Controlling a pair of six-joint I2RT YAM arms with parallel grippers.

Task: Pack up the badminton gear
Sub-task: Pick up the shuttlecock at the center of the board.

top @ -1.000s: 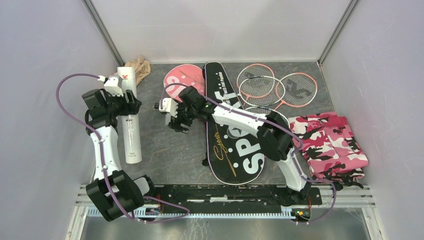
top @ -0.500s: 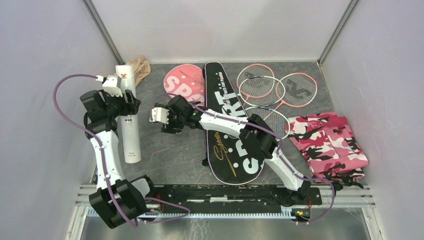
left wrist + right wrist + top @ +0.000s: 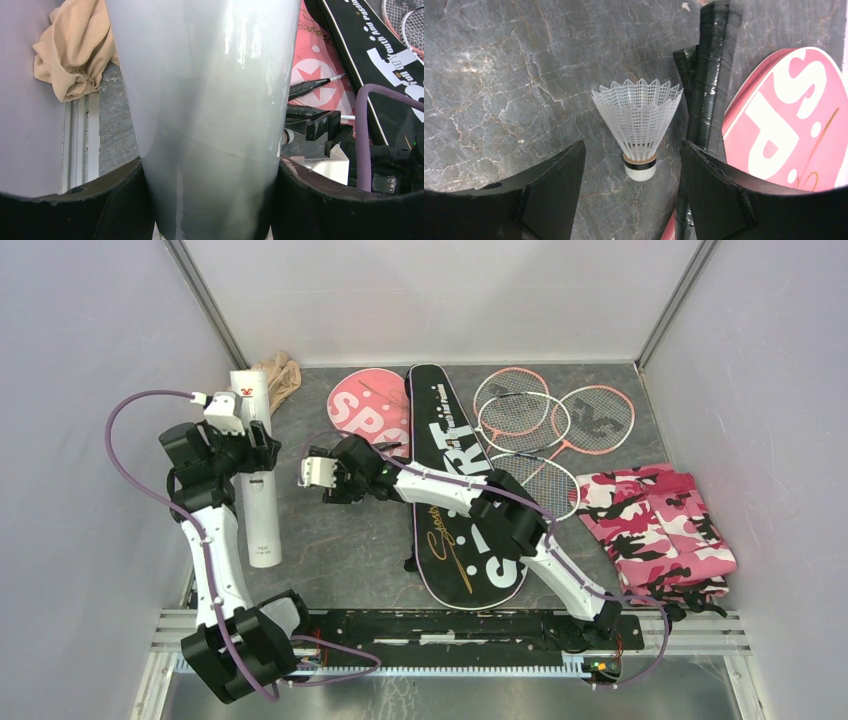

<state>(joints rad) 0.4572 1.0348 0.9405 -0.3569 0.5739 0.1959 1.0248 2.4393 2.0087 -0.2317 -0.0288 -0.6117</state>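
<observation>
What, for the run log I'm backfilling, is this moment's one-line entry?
left jaws: shut on white tube | right jaws: open either side of shuttlecock, not touching | shuttlecock: on table

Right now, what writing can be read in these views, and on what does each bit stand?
"S" and "RT", middle hidden: black bag.
"Youth And Pass", small white line: black bag.
"SPO": pink bag.
Gold script on black bag: looks like "Sports", unsure.
Red logo and small print on tube: too blurred to read.
String marks on rackets: unreadable.
</observation>
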